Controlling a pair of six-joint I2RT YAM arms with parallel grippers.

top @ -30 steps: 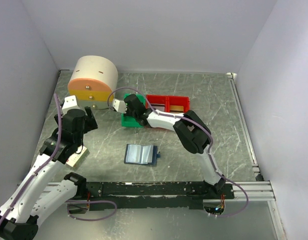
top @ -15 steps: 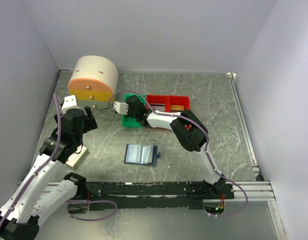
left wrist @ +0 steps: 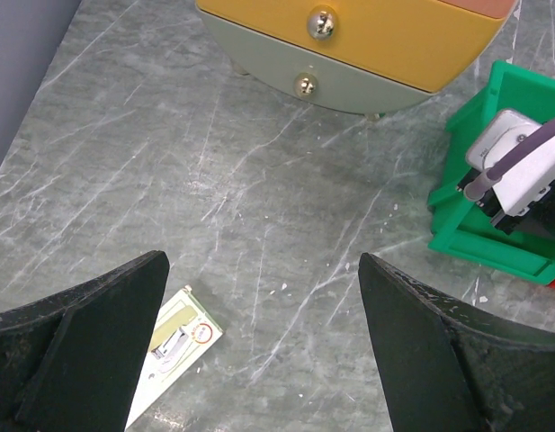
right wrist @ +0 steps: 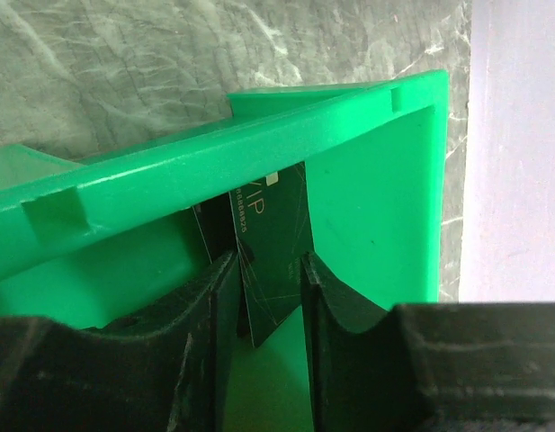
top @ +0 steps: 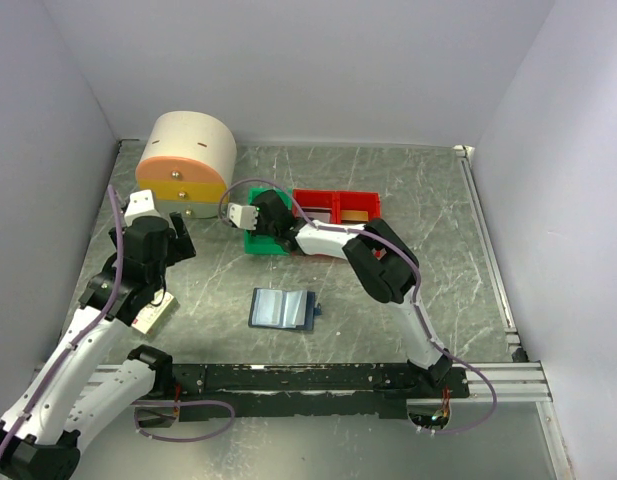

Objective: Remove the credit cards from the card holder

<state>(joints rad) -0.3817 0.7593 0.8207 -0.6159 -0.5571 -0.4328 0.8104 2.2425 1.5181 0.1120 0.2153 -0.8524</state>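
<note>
The card holder (top: pixel 283 309) lies open and flat on the table between the two arms, navy outside with pale blue lining. My right gripper (right wrist: pixel 268 261) reaches into the green bin (right wrist: pixel 367 207). Its jaws stand apart, and a dark credit card (right wrist: pixel 273 234) with "VIP" lettering stands loose between them against the bin wall. In the top view that gripper (top: pixel 268 218) is over the green bin (top: pixel 258 243). Wide open over bare table, my left gripper (left wrist: pixel 262 270) holds nothing and is well left of the holder.
A cream box with a red label (left wrist: pixel 174 346) lies by my left finger, seen as the cream box (top: pixel 153 316) from above. A round drawer unit (top: pixel 186 160) stands at the back left. A red bin (top: pixel 333 207) adjoins the green one. Walls enclose the table.
My right gripper's jaws have parted from shut, letting go of the dark card inside the green bin. Its elbow shifted slightly. The left arm and the card holder have not moved.
</note>
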